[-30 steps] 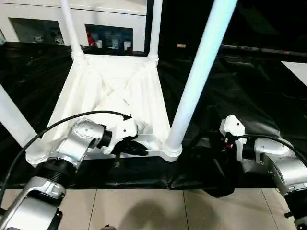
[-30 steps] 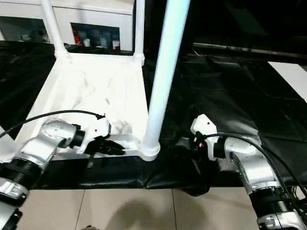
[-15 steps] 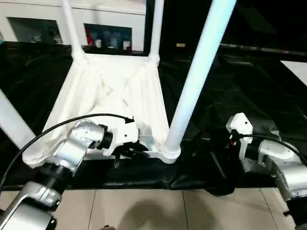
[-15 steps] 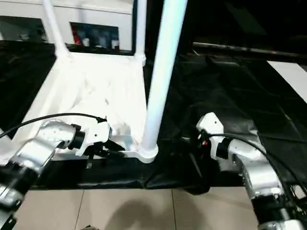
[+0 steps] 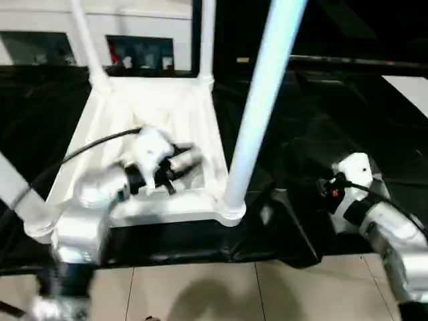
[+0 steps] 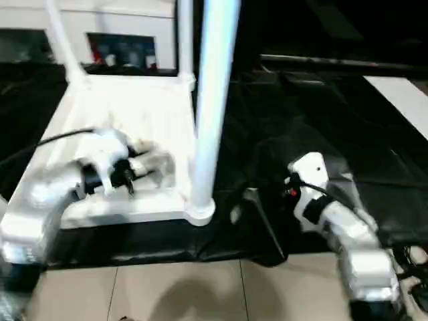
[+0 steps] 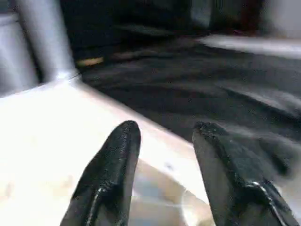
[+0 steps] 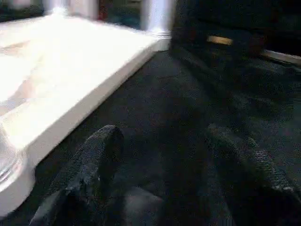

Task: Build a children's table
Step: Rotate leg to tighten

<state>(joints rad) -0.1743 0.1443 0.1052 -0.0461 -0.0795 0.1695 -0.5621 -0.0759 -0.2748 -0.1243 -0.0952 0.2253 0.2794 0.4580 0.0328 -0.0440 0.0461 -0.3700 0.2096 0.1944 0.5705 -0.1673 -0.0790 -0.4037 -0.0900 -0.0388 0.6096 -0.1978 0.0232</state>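
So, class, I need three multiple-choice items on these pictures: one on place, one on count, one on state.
1. Where does the children's table lie?
A. on the floor tiles
B. on the black cloth
C. inside the cabinet

2. How many legs stand in its corner sockets?
A. two
B. three
C. four

3. How is the left claw?
A. open, empty
B. shut on a leg
C. shut on a cable

Answers: 1 B, black cloth spreads under and around it. 2 C, a leg rises from each corner, the near right leg being closest. 3 A, a gap shows between its fingers above the white top.
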